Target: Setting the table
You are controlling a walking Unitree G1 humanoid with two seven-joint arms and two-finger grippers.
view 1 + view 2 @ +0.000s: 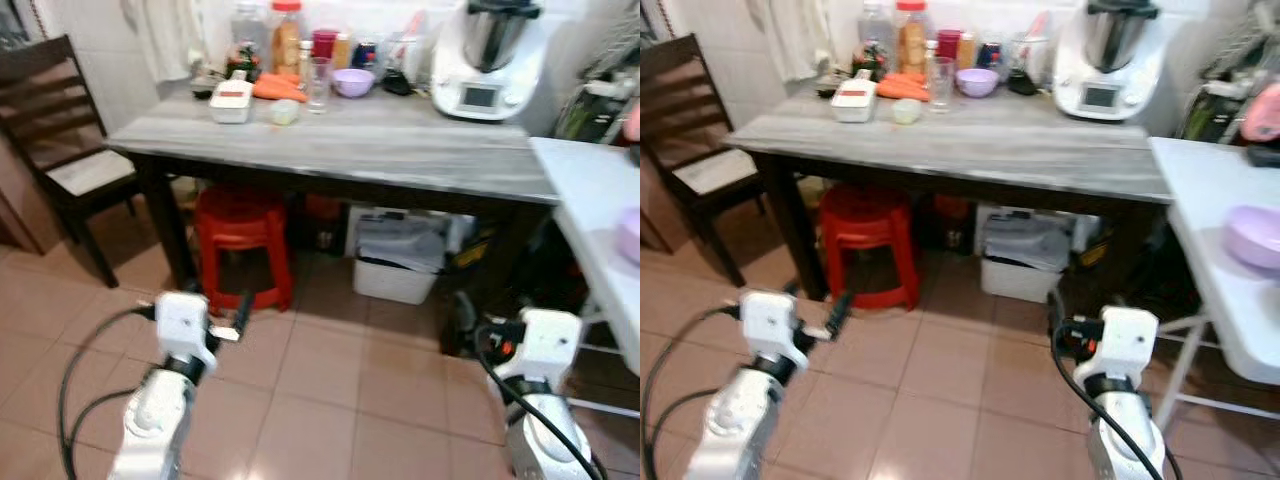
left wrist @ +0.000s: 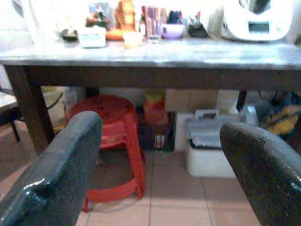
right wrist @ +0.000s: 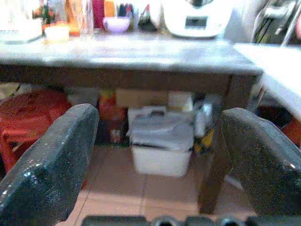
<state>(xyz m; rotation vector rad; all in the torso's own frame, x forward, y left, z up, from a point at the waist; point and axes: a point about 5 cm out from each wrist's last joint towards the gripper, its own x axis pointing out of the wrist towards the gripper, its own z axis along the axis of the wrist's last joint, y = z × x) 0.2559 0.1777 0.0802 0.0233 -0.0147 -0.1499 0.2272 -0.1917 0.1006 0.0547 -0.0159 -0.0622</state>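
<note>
A grey wooden table (image 1: 400,150) stands ahead of me. Along its far side are a clear glass (image 1: 318,82), a small purple bowl (image 1: 352,82), a pale little cup (image 1: 285,112), a white box (image 1: 232,100), carrots (image 1: 278,90) and several bottles. A second purple bowl (image 1: 1255,235) rests on a white table (image 1: 590,200) at my right. My left gripper (image 2: 160,136) and right gripper (image 3: 160,122) are both held at about table-top height over the tiled floor, short of the grey table. Both are open and hold nothing.
A white kitchen machine (image 1: 490,55) sits at the grey table's back right. Under that table are a red stool (image 1: 243,240) and a white bin (image 1: 400,260). A dark wooden chair (image 1: 60,150) stands at the left. Tiled floor lies between me and the table.
</note>
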